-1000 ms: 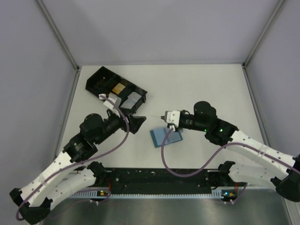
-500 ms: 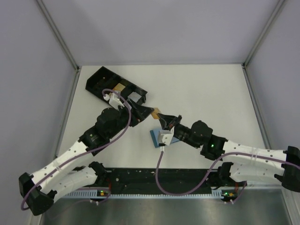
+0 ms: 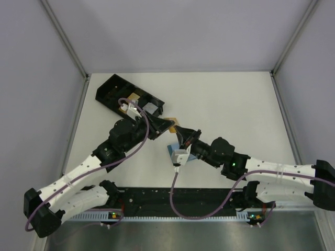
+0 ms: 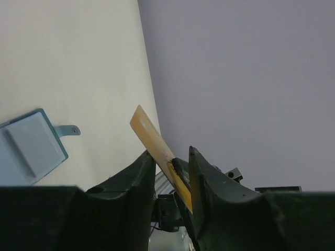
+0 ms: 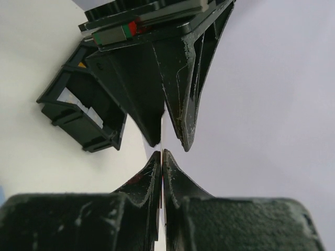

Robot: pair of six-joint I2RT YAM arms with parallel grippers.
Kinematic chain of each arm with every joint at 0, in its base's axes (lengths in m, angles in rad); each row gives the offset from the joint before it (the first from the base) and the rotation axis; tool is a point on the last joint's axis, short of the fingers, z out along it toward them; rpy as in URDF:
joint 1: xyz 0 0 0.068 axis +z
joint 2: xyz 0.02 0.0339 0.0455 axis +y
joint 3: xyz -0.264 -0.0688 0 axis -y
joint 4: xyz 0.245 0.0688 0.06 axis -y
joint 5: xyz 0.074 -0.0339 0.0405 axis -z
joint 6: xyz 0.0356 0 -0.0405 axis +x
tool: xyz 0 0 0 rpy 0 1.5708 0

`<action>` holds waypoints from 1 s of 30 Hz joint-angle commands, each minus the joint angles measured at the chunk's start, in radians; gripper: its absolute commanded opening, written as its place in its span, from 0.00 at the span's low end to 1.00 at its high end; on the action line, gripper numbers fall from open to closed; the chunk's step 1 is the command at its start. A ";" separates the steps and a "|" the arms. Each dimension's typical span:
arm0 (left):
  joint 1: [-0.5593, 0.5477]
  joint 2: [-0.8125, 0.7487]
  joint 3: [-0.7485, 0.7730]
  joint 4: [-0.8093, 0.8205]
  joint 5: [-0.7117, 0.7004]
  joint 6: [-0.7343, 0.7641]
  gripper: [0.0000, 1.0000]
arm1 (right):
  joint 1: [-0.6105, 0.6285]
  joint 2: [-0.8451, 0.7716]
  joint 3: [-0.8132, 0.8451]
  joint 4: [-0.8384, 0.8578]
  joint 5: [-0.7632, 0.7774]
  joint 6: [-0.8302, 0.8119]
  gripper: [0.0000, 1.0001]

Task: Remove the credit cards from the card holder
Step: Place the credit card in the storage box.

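An orange credit card [image 3: 175, 123] hangs above the table between the two arms. My right gripper [image 3: 183, 132] is shut on its lower end, the jaws pinching it edge-on [image 5: 162, 152]. My left gripper [image 3: 166, 124] has come over the card's other end. In the left wrist view the card [image 4: 149, 130] stands between its jaws [image 4: 171, 157], leaning on one finger, with a gap to the other. The blue card holder [image 3: 171, 151] lies open on the table under the right wrist, its pale inner panel [image 4: 29, 144] bare.
A black compartmented tray [image 3: 112, 86] stands at the back left, just behind the left gripper, with cards lying in it [image 5: 78, 112]. Grey walls close off the table on three sides.
The right gripper has carried the card up and left from over the holder. The left arm reached in to meet it, and its jaws have narrowed round the card.
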 commanded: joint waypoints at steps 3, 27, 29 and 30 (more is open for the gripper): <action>0.001 0.005 -0.015 0.095 0.036 -0.009 0.05 | 0.025 0.013 -0.012 0.040 0.038 -0.038 0.00; 0.493 -0.109 -0.374 0.515 0.119 0.149 0.00 | -0.143 -0.140 0.093 -0.567 0.317 1.171 0.98; 0.545 -0.074 -0.366 0.543 0.115 0.145 0.00 | -0.157 -0.142 0.076 -0.567 0.289 1.219 0.99; 0.567 -0.057 -0.357 0.541 0.098 0.142 0.00 | -0.163 -0.142 0.070 -0.567 0.271 1.233 0.98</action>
